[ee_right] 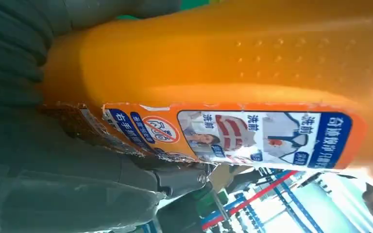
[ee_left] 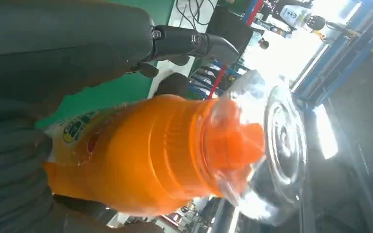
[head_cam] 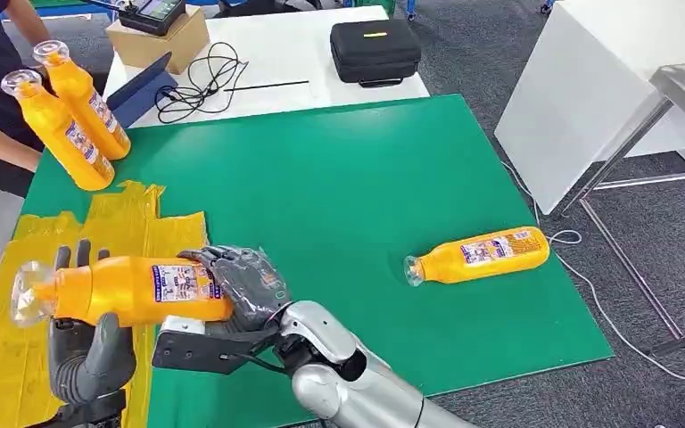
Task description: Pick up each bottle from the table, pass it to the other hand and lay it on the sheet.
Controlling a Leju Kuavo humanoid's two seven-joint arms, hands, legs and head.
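Two hands at one bottle point(head_cam: 134, 290): head view shows it horizontal above the yellow sheet point(head_cam: 18, 357), clear cap end toward the robot's left. Left hand point(head_cam: 89, 352) is open beneath it near the neck; right hand point(head_cam: 245, 281) grips the base end. Judged step: hand-over. Next move calls for the left hand to close and the right to let go before lowering onto the sheet. Another bottle point(head_cam: 480, 255) lies on the green table point(head_cam: 339, 178); two more point(head_cam: 76, 111) stand by a person.

Left wrist view: orange body, ribbed shoulder, orange nozzle under a clear cap.

Right wrist view: printed label, dimpled orange plastic, dark fingers clasping.
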